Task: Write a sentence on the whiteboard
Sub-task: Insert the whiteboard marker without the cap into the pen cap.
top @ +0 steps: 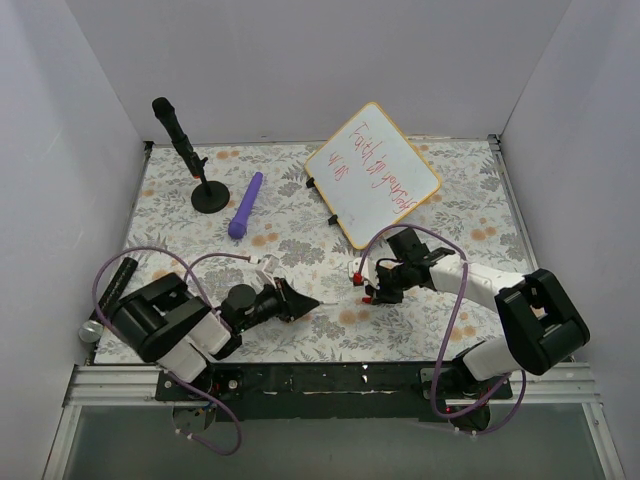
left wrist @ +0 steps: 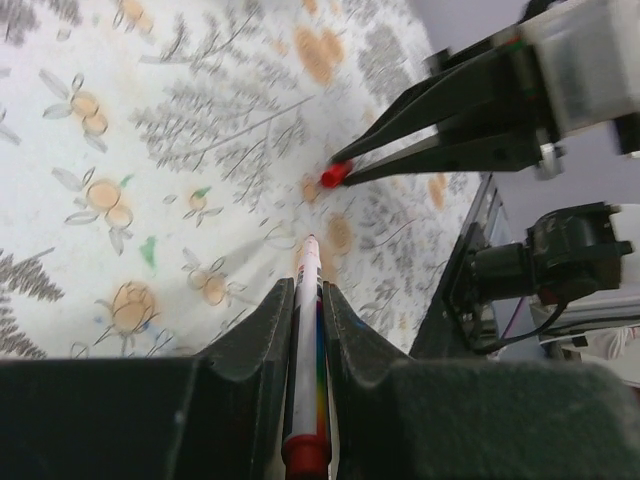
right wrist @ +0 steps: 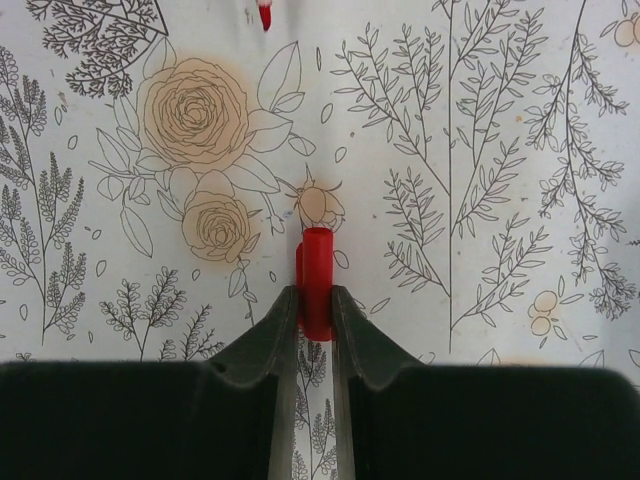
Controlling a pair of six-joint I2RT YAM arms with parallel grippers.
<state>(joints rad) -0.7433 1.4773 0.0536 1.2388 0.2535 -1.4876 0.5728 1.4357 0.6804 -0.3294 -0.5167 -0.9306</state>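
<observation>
The whiteboard (top: 375,178) stands tilted at the back right of the table, yellow-rimmed, with the sentence (top: 372,165) on it in red lettering. My left gripper (top: 312,301) (left wrist: 308,292) is shut on a white marker (left wrist: 304,345), whose bare tip points to the right. Facing it a short way off, my right gripper (top: 367,292) (right wrist: 316,296) is shut on the marker's red cap (right wrist: 317,275) (left wrist: 333,176). Both hover low over the flowered cloth in front of the board. The marker's red tip (right wrist: 264,14) shows at the top of the right wrist view.
A black microphone on a round stand (top: 208,196) is at the back left. A purple cylinder (top: 246,205) lies beside it. A black bar (top: 117,280) and a silver knob (top: 92,330) sit at the left edge. White walls enclose the table.
</observation>
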